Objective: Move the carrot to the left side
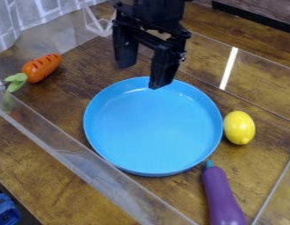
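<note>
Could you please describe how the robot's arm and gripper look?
The arm and gripper are black or very dark. The gripper has two thick, blocky fingers with angular, segmented outlines. I can see no clear markings or cables.

You have fairly even, moderately bright light over the desk (65, 167), with soft, faint shading beside the objects. Your blue plate (154, 127) shows almost flat, without strong glare. You get pale reflections along the clear plastic edge (65, 145) at the left. The black pincer (142, 70) loses detail in its darkest parts, and the low resolution leaves your fine edges soft.
</note>
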Available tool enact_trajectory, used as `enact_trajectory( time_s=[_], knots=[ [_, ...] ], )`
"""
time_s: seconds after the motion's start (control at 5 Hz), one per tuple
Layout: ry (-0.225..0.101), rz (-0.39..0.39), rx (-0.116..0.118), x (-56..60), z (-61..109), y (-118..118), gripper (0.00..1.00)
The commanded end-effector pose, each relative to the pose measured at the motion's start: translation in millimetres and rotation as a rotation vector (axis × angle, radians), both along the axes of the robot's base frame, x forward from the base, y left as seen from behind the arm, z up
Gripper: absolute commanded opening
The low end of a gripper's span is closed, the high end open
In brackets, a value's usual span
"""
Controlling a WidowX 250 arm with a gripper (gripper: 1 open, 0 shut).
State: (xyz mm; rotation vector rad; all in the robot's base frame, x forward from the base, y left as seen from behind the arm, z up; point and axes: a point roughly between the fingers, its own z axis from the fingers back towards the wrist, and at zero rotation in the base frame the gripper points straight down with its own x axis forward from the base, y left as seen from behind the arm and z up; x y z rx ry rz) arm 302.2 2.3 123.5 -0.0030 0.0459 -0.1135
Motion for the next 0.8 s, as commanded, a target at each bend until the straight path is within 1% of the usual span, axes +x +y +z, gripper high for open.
enact_trajectory(
  time_s=[0.0, 0.4, 0.6],
  knots=[
    [-0.056, 0.019, 0.001, 7.7, 16.2, 7.3, 1.00],
    [-0.054, 0.030, 0.003, 6.8, 17.7, 10.3, 1.00],
    [-0.056, 0.027, 0.009, 7.9, 17.5, 8.4, 1.00]
  ],
)
